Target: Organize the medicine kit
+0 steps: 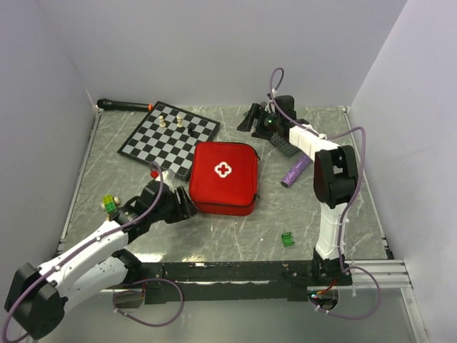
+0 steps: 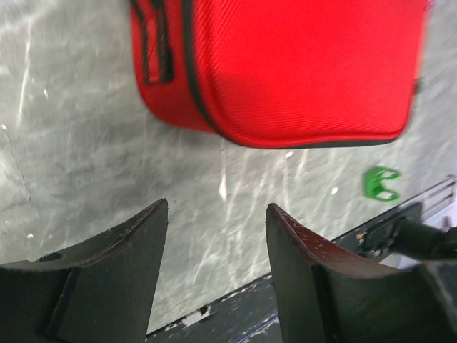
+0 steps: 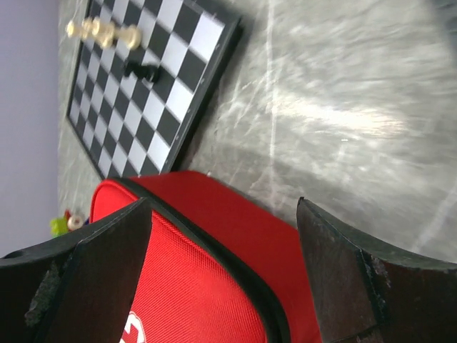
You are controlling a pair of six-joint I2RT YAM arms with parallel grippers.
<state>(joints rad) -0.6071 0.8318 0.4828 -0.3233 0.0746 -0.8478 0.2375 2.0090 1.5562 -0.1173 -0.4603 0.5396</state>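
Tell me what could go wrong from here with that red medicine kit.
The left gripper sits open short of a corner of the medicine kit; closing there may miss or only shove the soft case. The kit lies close beside the chessboard, so a shove could topple its chess pieces.

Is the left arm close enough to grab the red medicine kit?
Probably yes. The left gripper sits open just beside the medicine kit's near corner, with only bare table between them.
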